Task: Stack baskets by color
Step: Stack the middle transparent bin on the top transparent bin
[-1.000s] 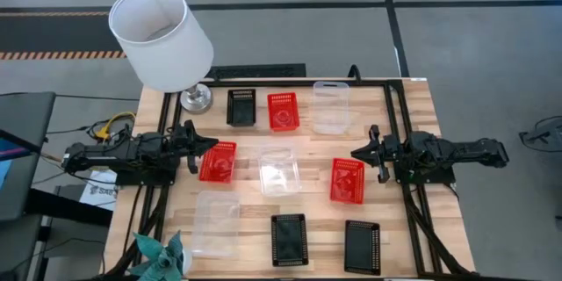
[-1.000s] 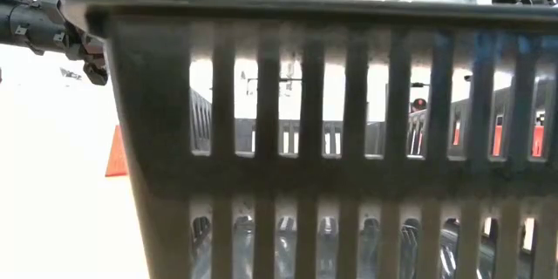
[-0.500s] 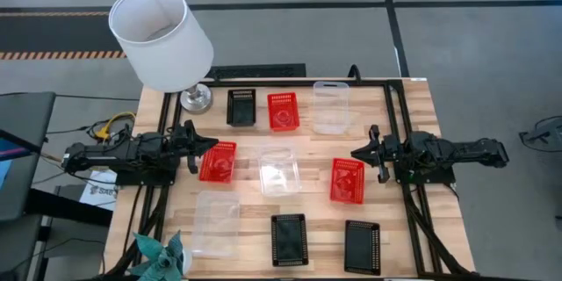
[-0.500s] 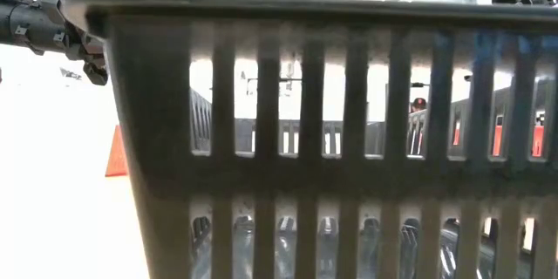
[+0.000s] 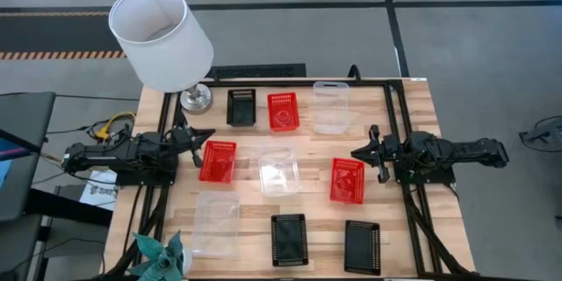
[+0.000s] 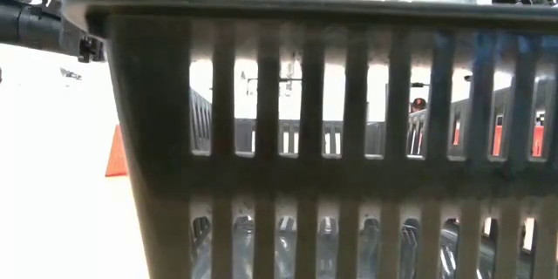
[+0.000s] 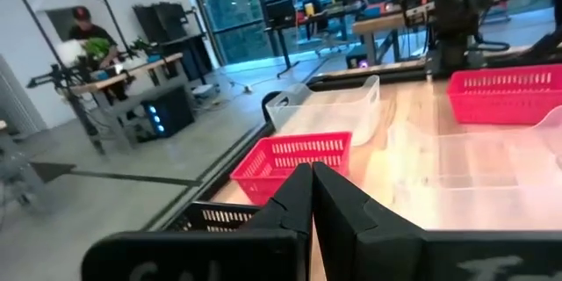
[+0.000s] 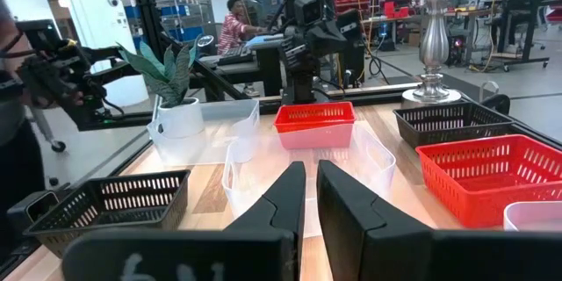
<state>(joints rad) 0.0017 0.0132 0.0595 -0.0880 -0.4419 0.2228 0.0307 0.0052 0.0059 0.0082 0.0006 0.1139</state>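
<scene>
Nine baskets stand apart on their bases on the wooden table (image 5: 404, 105). In the far row are a black one (image 5: 241, 107), a red one (image 5: 283, 111) and a clear one (image 5: 331, 107). The middle row holds red (image 5: 218, 161), clear (image 5: 279, 171) and red (image 5: 348, 181). The near row holds clear (image 5: 216, 222), black (image 5: 289, 240) and black (image 5: 363, 247). My left gripper (image 5: 207, 134) (image 7: 311, 176) hovers level at the left edge, shut on nothing. My right gripper (image 5: 355, 153) (image 8: 311, 176) hovers level at the right edge, open by a narrow slit with nothing in it.
A lamp with a white shade (image 5: 161, 35) stands on its metal foot (image 5: 195, 98) at the far left corner. A potted plant (image 5: 162, 259) sits at the near left corner. A black basket's wall (image 6: 331, 139) fills the low view. People show in the room behind.
My left gripper has rolled about its own pointing line while staying in place, and its tip has swung a little toward the table's far edge. It stays shut. No basket has moved.
</scene>
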